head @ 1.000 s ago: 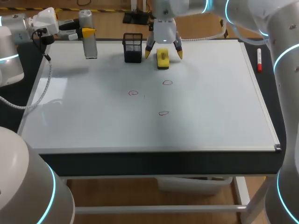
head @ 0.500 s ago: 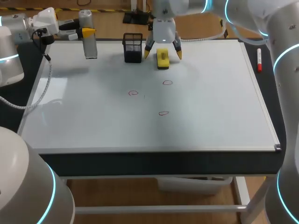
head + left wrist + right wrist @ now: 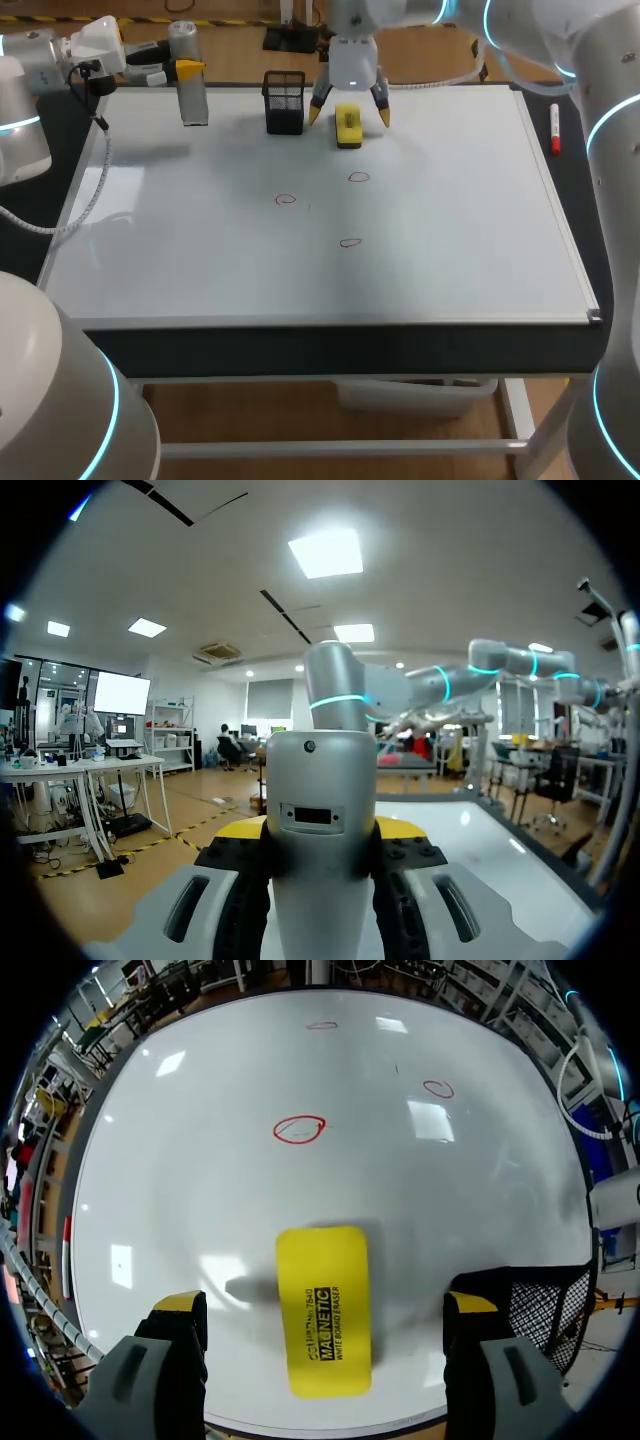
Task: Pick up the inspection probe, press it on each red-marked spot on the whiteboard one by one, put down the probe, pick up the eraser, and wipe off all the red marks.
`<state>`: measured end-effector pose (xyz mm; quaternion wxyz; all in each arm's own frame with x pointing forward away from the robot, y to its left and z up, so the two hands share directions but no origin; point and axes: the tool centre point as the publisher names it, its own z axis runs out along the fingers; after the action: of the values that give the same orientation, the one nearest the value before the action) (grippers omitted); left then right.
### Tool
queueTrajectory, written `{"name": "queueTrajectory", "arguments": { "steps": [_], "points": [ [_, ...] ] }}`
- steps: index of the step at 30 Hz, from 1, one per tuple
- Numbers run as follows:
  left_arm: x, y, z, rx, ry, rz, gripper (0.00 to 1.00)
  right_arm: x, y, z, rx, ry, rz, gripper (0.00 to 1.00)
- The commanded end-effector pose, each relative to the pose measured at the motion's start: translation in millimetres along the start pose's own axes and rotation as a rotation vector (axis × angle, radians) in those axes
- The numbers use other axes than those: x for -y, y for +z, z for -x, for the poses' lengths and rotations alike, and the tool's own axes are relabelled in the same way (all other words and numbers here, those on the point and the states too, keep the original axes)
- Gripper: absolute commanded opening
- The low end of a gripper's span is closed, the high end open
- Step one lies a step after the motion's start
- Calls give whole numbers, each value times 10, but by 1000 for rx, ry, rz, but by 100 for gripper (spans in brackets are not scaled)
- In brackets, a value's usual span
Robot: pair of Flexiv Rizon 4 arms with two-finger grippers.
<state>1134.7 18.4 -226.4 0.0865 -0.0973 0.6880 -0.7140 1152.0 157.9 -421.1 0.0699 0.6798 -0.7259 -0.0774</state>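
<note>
Right gripper (image 3: 350, 116) hovers wide open and empty, straddling the yellow eraser (image 3: 347, 128) at the whiteboard's (image 3: 450, 220) far edge. Left gripper (image 3: 184, 70) clamps the upright probe (image 3: 188, 98) at the far-left corner. 3 red marks (image 3: 358, 178) unwiped. Eraser pickup seems in hand: next, lower and close.

Both arms are rounded white-grey links with glowing cyan rings at the joints. From the left arm (image 3: 25, 100), a ribbed grey cable (image 3: 84, 200) hangs along the whiteboard's (image 3: 450, 220) left edge. The left gripper (image 3: 188, 70) has grey fingers (image 3: 190, 908) with oval slots. At the whiteboard's far edge, the right gripper (image 3: 349, 116) has a white housing and splayed grey fingers (image 3: 165, 1370) with yellow tips.
</note>
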Motion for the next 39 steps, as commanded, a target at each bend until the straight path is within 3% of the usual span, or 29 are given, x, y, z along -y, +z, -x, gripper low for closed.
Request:
{"name": "queueTrajectory", "arguments": {
  "steps": [1,2,3,4,6,9,23,39],
  "points": [
    [13,1,-17,4,2,1,0,80,21,8,-6,1,213,91],
    [13,1,-17,4,2,1,0,79,22,6,-5,1,214,60],
    [13,1,-17,4,2,1,0,75,26,5,-5,-1,217,46],
    [13,1,-17,4,2,1,0,73,29,6,2,-6,222,39],
    [13,1,-17,4,2,1,0,64,34,5,8,-10,226,34],
    [13,1,-17,4,2,1,0,56,41,0,10,-3,231,0],
    [13,1,-17,4,2,1,0,-67,-170,-109,9,68,171,0],
    [13,1,-17,4,2,1,0,-247,-373,-685,15,223,54,0]
  ]
}}
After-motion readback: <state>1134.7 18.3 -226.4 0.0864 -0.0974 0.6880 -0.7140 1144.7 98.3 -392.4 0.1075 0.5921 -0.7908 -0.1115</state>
